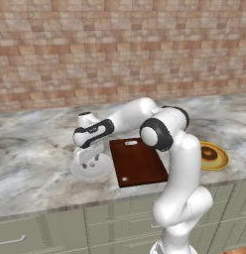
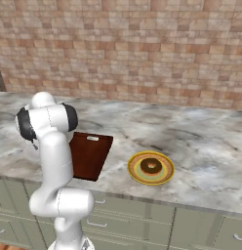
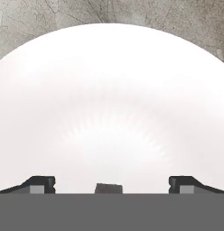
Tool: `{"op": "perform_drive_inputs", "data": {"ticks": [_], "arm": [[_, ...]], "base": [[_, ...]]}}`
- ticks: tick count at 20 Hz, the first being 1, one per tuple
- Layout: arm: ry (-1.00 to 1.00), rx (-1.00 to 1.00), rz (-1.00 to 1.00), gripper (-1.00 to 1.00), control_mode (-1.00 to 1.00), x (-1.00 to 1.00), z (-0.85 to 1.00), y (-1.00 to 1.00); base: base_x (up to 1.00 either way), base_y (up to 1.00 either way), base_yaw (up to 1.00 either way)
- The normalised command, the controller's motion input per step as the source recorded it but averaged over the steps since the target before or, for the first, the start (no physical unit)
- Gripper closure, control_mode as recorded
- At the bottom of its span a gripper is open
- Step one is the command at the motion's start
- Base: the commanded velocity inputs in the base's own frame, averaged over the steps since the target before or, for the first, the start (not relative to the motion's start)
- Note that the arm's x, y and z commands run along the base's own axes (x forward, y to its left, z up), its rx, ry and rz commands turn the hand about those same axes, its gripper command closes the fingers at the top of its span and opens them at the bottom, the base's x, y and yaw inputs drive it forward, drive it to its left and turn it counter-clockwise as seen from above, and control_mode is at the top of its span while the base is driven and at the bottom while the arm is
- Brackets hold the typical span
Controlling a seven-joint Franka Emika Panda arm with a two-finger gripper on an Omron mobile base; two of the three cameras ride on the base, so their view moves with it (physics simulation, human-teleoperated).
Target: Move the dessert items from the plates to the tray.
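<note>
While the arm leans over the left part of the counter, this is what stands there:
Gripper: the two-finger gripper (image 1: pixel 90 162) hangs just above the plain white-grey round plate (image 1: pixel 102 172), jaws spread wide, a small grey morsel between them.
Plates: two. The white-grey plate lies at the left end of the tray; the round plate with yellow-orange rim and greenish centre (image 2: pixel 165 177) lies to the right, apart from the tray.
Tray: one flat dark reddish-brown rectangular board (image 1: pixel 140 163) with a pale slot at its far end and a pale dot near its near edge.
Dessert items: one brown ring doughnut (image 2: pixel 151 166) lies on the yellow-rimmed plate. One small grey cube-like morsel (image 3: pixel 109 188) shows low between the finger tips, on the white plate (image 3: pixel 112 103).
Counter: one grey marble top (image 2: pixel 201 141) before a brick wall.
</note>
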Motion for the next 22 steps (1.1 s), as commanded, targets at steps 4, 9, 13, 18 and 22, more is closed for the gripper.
{"op": "perform_drive_inputs", "data": {"ticks": [4, 9, 13, 18, 22], "arm": [[0.00, 0.00, 0.00, -1.00, -1.00, -0.03, 0.00, 0.00], [0.00, 0.00, 0.00, -1.00, -1.00, -0.03, 0.00, 0.00], [0.00, 0.00, 0.00, -1.00, -1.00, -0.06, 0.00, 0.00], [0.00, 0.00, 0.00, -1.00, -1.00, -0.01, 0.00, 0.00], [0.00, 0.00, 0.00, -1.00, -1.00, -0.01, 0.00, 0.00]], "base": [[0.00, 0.00, 0.00], [0.00, 0.00, 0.00], [0.00, 0.00, 0.00], [0.00, 0.00, 0.00], [0.00, 0.00, 0.00]]}}
